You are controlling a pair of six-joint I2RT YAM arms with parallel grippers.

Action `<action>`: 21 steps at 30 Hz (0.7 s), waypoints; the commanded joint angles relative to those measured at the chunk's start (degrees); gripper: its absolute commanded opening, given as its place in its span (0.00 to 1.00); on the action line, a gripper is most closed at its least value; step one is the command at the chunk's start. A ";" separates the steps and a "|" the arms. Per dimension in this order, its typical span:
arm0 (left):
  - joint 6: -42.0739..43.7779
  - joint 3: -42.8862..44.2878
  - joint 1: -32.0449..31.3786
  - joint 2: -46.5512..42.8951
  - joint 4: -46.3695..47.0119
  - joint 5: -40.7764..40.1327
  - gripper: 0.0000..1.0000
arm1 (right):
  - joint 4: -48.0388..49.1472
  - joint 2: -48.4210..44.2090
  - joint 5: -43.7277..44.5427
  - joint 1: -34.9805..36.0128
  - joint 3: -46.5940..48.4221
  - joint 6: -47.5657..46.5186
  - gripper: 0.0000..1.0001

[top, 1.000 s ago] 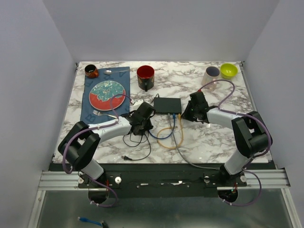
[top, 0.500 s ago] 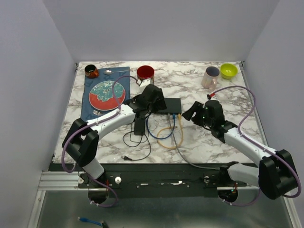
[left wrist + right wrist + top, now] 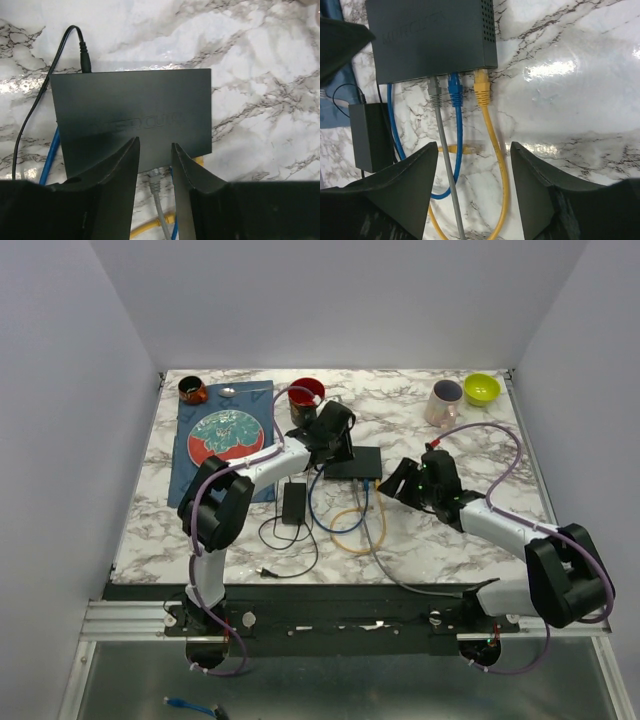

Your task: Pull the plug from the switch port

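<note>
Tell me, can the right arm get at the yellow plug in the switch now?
Probably yes. The right gripper is open and faces the yellow plug, with no obstacle between them. The blue plug sits close beside it, so room is tight.

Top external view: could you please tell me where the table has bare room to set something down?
Bare marble lies between the red mug and pink mug, and in the near-left corner, this side of the placemat. Cables and the adapter crowd the space before the switch.
</note>
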 commanded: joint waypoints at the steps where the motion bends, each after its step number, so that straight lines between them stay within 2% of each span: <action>1: -3.45 -5.68 4.30 -0.32 5.72 8.07 0.43 | 5.08 1.31 -2.41 -0.35 1.77 1.51 0.67; 5: -6.54 -15.16 5.63 -6.80 14.06 10.89 0.46 | 7.63 1.49 -4.08 -0.35 3.61 0.64 0.65; 10: -9.88 -24.58 5.63 -13.23 27.24 16.50 0.54 | 7.02 8.68 -7.15 -0.44 12.04 1.07 0.53; 13: -12.17 -30.29 5.54 -16.57 33.05 18.36 0.61 | 7.02 13.07 -8.74 -0.35 16.34 2.65 0.48; 16: -14.19 -35.57 5.37 -19.82 37.09 18.46 0.82 | 6.84 17.55 -9.88 -0.44 20.56 3.27 0.42; 17: -14.55 -37.84 5.28 -20.79 38.24 18.63 0.99 | 6.49 18.88 -10.41 -0.35 21.54 3.44 0.40; 21: -15.78 -42.07 5.01 -20.54 45.34 20.12 0.99 | 5.35 23.90 -12.43 -0.44 25.50 3.53 0.29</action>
